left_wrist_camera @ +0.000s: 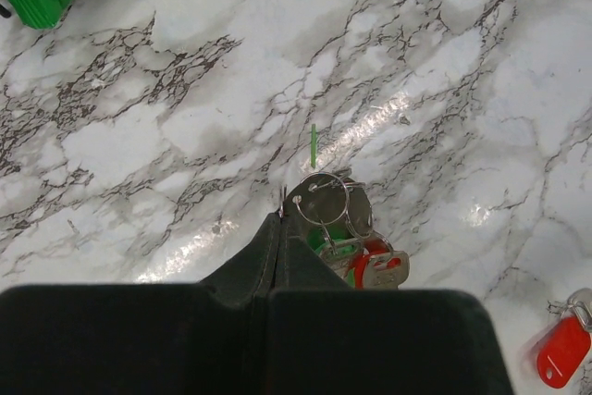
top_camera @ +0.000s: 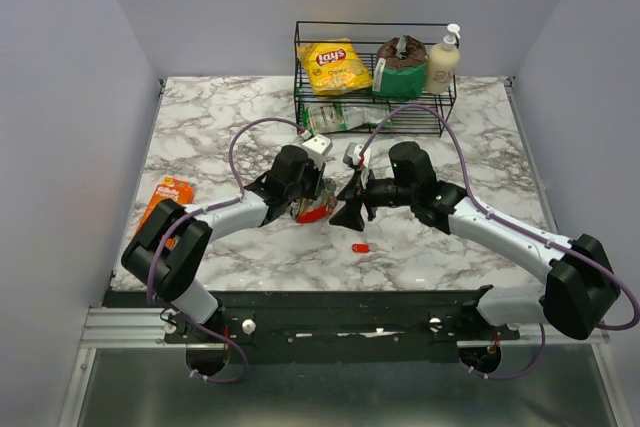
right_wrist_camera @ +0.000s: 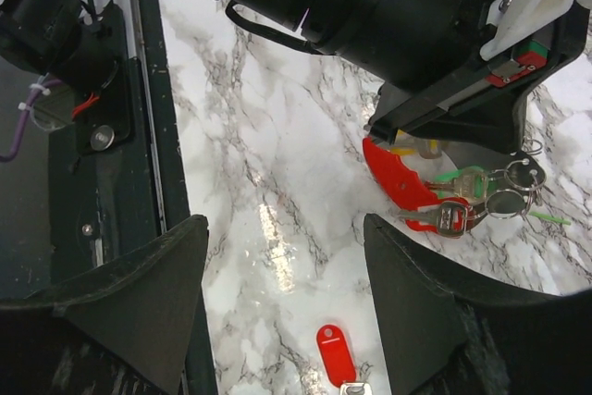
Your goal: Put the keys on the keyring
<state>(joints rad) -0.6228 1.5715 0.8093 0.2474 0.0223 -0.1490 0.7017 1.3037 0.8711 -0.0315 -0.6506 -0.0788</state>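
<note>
One red-tagged key (right_wrist_camera: 335,355) lies near the spread right gripper (right_wrist_camera: 285,265) while the left gripper (left_wrist_camera: 280,228) seemingly pinches the keyring (left_wrist_camera: 322,199) steady for threading.

The white marble-patterned table (top_camera: 220,117) with grey veins carries a black wire rack (top_camera: 365,97) at its far edge; a clear plastic item with a green and white label (top_camera: 335,119) lies on the lower shelf of that rack; a flat orange razor pack (top_camera: 168,197) sits at the left edge; a small key with a red oblong plastic tag (top_camera: 360,247) lies alone near the front centre.
</note>
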